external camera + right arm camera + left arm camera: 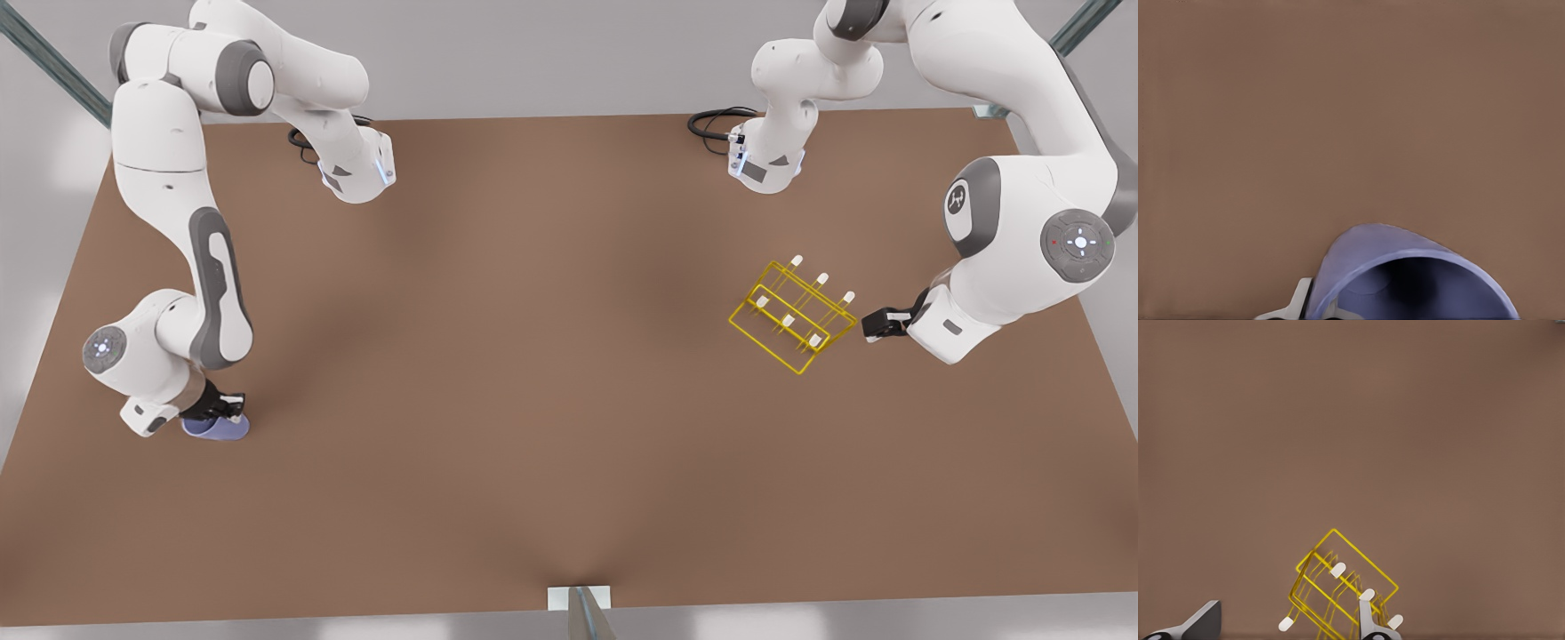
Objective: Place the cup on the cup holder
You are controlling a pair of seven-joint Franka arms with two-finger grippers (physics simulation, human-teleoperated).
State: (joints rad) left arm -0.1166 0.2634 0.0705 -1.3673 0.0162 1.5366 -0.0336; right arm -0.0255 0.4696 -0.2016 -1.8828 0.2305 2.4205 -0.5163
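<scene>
The lavender-blue cup (216, 428) sits low at the table near the front view's left edge, under the arm there. In the right wrist view the cup (1405, 273) is close up, its mouth facing the camera. My right gripper (220, 411) is shut on the cup, one finger (1300, 300) pressed against the outside of its wall. The yellow wire cup holder (794, 316) with white-tipped pegs stands on the front view's right. My left gripper (880, 324) hovers just beside the cup holder (1341, 587), open, its two fingers (1366, 620) spread wide and touching nothing.
The brown table (533, 356) stretches wide between cup and holder. Black cables (716, 123) lie at the far edge by an arm base. A small metal bracket (580, 600) sits at the near edge.
</scene>
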